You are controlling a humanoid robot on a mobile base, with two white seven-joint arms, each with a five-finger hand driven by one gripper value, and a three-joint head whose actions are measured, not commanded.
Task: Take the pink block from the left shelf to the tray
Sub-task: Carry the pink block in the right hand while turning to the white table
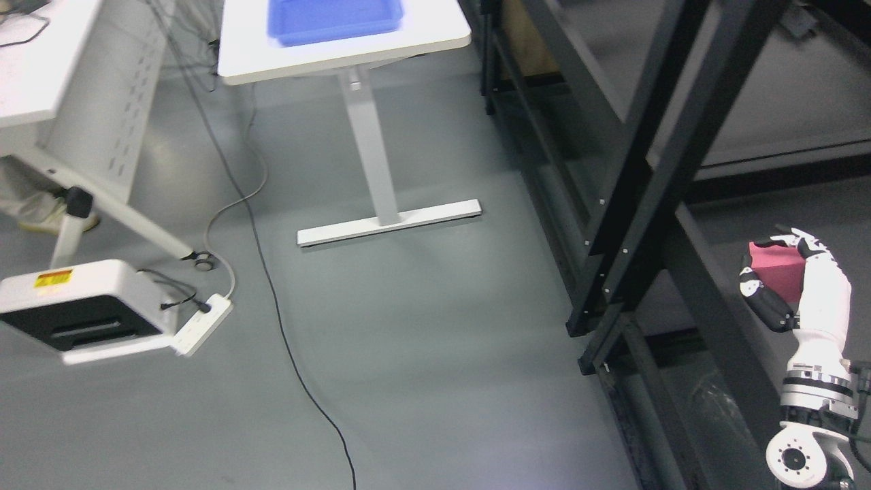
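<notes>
My right hand (782, 279) rises from the lower right corner, white with black finger joints. Its fingers are curled around a pink block (776, 269), held up in front of the dark metal shelf (653, 170). The thumb sits under the block and the other fingers wrap over its top and far side. A blue tray (333, 20) lies on a white table (435, 37) at the top of the picture, far to the left of the hand. My left arm does not show.
The table's white leg and foot (388, 221) stand on the grey floor. Cables (272, 292) run across the floor to a power strip (204, 323). A white and black box (81, 309) sits at the left. The shelf's diagonal posts fill the right side.
</notes>
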